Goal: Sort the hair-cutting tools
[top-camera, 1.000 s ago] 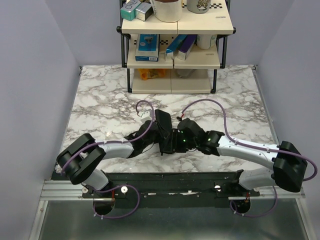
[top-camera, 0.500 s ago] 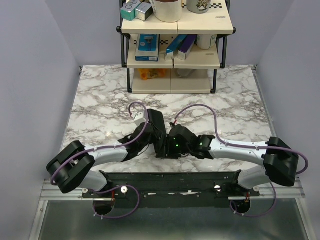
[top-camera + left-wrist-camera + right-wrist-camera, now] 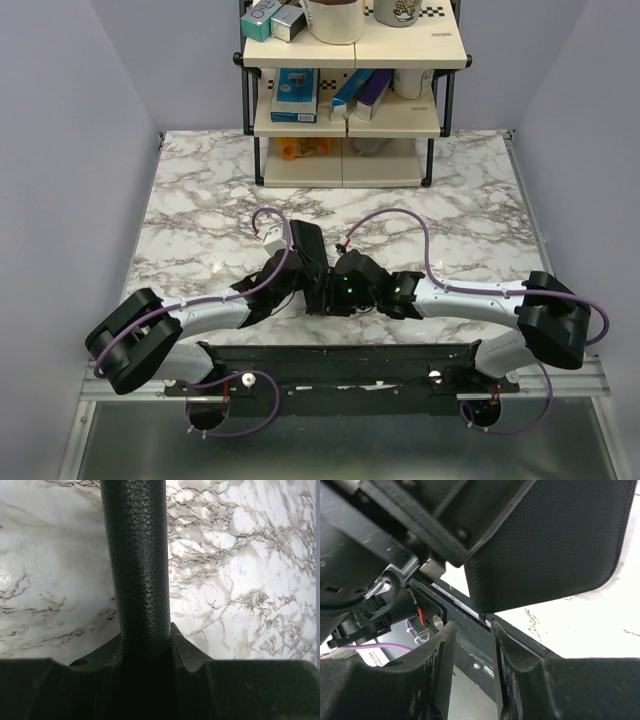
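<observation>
Two arms met low over the near middle of the marble bench (image 3: 200, 210), wrists almost touching. The left tool (image 3: 145, 634) was clenched on a black grained pouch (image 3: 135, 555). In the left wrist view the pouch stood edge-on, rising straight out from between the fingers (image 3: 182, 647), with both faces pinched.

The right tool (image 3: 472, 627) sat just beside the pouch. Its fingers (image 3: 440, 660) stood a narrow gap apart, and only the dark base rail (image 3: 470, 650) and the grey surface in front of it showed through that gap. One rounded corner of the pouch hung just beyond the fingertips, above and to the right. I could not tell whether they touched it.

Combs and scissors could not be made out in any view, and I could not tell whether they lay inside the pouch.

A shelf rack (image 3: 350, 125) stood at the far edge of the bench, with blue and purple boxes (image 3: 360, 92) on its middle tier.
</observation>
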`<act>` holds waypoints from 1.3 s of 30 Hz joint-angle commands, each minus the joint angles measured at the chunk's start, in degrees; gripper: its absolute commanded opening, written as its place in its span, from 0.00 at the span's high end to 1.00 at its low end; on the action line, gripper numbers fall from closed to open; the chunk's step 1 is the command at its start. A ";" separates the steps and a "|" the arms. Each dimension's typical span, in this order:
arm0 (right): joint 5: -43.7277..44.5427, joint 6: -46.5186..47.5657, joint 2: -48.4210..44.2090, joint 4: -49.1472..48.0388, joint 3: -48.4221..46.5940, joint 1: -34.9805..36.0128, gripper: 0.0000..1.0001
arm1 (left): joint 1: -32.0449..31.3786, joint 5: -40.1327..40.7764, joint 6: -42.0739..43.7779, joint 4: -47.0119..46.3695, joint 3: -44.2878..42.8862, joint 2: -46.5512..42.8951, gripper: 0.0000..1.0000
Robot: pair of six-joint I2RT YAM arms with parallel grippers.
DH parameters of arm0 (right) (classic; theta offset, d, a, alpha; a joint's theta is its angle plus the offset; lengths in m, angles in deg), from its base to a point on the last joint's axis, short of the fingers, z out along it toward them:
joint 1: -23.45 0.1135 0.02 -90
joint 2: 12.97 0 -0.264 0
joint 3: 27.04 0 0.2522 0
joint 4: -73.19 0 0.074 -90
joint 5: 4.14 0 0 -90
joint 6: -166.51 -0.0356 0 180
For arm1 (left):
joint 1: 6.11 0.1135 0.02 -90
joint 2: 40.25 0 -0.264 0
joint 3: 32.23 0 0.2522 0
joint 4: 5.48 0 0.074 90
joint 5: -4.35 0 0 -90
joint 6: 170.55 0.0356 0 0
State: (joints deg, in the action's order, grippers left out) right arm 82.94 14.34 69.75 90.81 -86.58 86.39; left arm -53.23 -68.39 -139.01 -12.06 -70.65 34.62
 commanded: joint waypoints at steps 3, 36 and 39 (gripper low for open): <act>1.42 -0.49 1.13 -3.15 0.60 0.43 0.59 | -0.17 1.46 -0.08 -3.04 0.41 -2.19 1.00; -0.77 -1.64 5.43 -5.70 -1.07 0.43 0.63 | -0.17 1.64 4.75 -2.69 -1.09 -2.36 1.00; -1.21 -1.72 5.79 -5.70 -1.51 0.52 0.65 | -0.17 1.73 5.02 -3.65 -0.38 -2.80 1.00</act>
State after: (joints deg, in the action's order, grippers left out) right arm 82.11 13.40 74.16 87.20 -86.58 86.41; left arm -53.23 -68.22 -135.40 -11.34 -70.59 34.21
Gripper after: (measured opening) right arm 0.360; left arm 0.351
